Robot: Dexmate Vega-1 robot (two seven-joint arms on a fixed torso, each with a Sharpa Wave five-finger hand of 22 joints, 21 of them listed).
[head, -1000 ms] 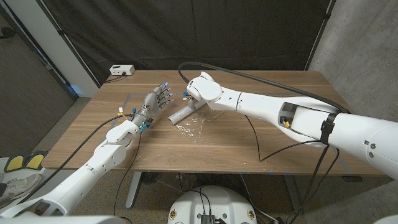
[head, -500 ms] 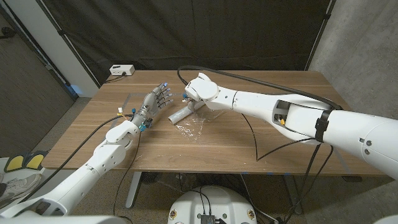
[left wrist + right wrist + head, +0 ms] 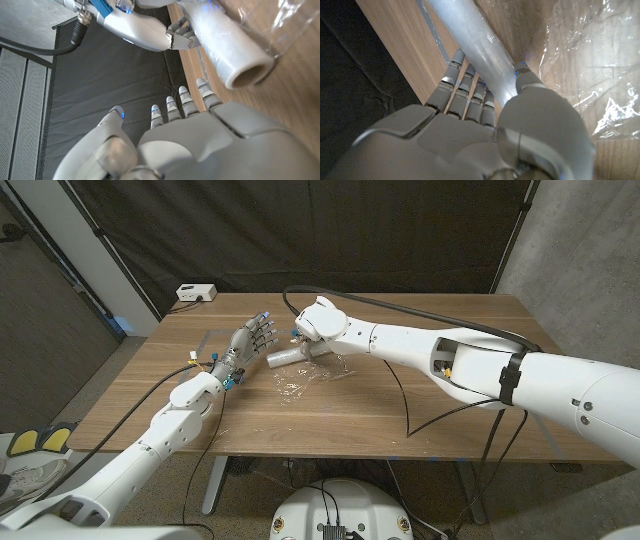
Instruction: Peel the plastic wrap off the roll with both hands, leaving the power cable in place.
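Observation:
A roll of plastic wrap (image 3: pixel 284 357) lies on the wooden table (image 3: pixel 450 400), its hollow end (image 3: pixel 248 76) facing my left hand. My right hand (image 3: pixel 318 321) grips the roll's middle between thumb and fingers (image 3: pixel 470 85); the roll (image 3: pixel 480 50) runs through its grasp. A loose, crinkled sheet of wrap (image 3: pixel 298 387) trails from the roll over the table, also seen beside my right hand (image 3: pixel 580 75). My left hand (image 3: pixel 251 340) stands just left of the roll with fingers spread and holds nothing; from its wrist, the hand (image 3: pixel 200 135) is close to the roll (image 3: pixel 225 47) without touching it.
A white power box (image 3: pixel 196 292) with its cable sits at the table's back left corner. A thick black cable (image 3: pixel 400 302) arcs over my right arm. Tape marks (image 3: pixel 205 340) show on the wood left of my left hand.
My right hand has drawn the roll a little left and toward the back. The loose wrap sheet has slid left with it. My left hand has stayed open and nearly still.

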